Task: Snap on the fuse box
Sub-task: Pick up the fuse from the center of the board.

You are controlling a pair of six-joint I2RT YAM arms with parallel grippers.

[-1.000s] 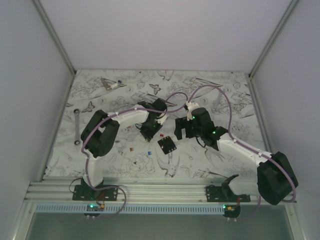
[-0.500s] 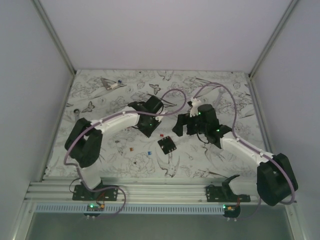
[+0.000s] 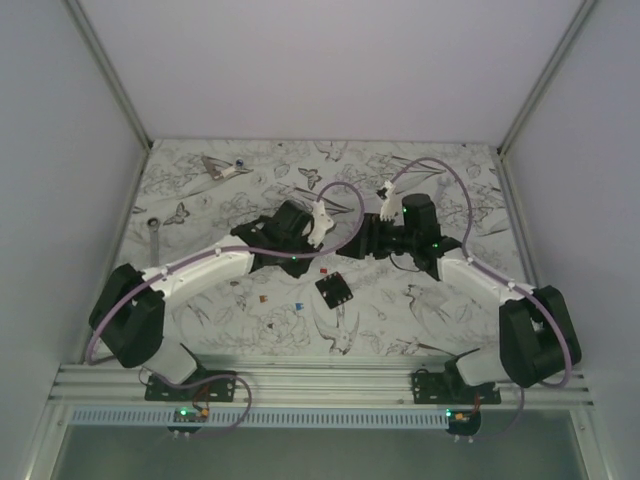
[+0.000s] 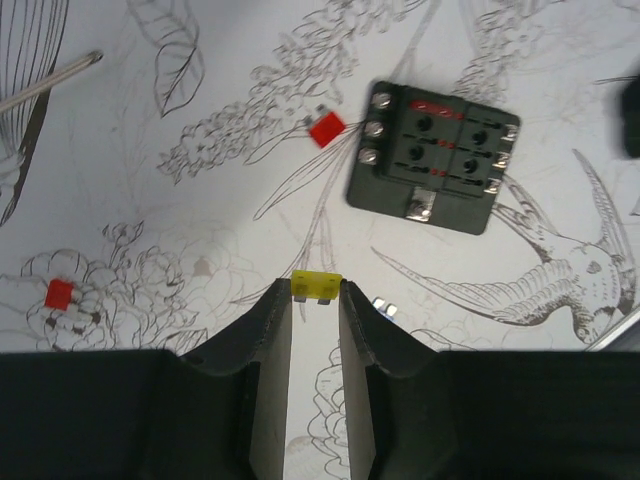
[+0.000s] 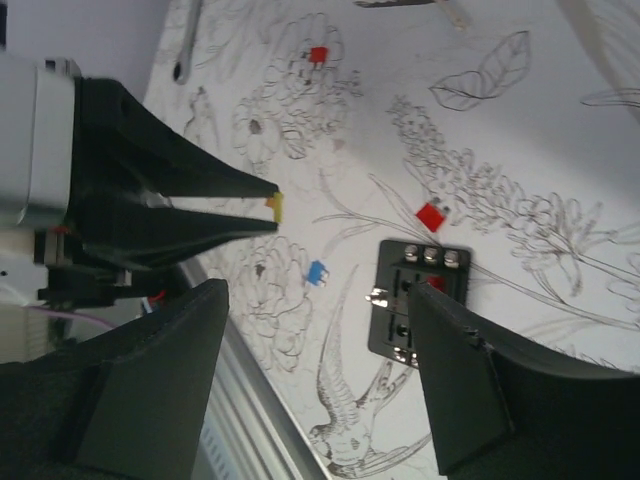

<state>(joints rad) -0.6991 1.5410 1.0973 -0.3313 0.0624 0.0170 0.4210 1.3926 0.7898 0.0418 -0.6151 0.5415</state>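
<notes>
my left pincer clamps yellow fuse, right pincer apart (tip grip could twist it past fuse box).

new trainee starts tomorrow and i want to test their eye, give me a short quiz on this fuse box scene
1. Pick one: what does the left gripper pinch? A a yellow fuse; B a blue fuse; C a wrench.
2. True or false: the right gripper is clamped on the fuse box.
3. Fill in: in the left wrist view, the loose fuse lying beside the fuse box's corner is ____.
Key: 1 A. 2 False: its jaws are open with nothing between them, and the fuse box lies on the table. 3 Red: it is the red fuse.
</notes>
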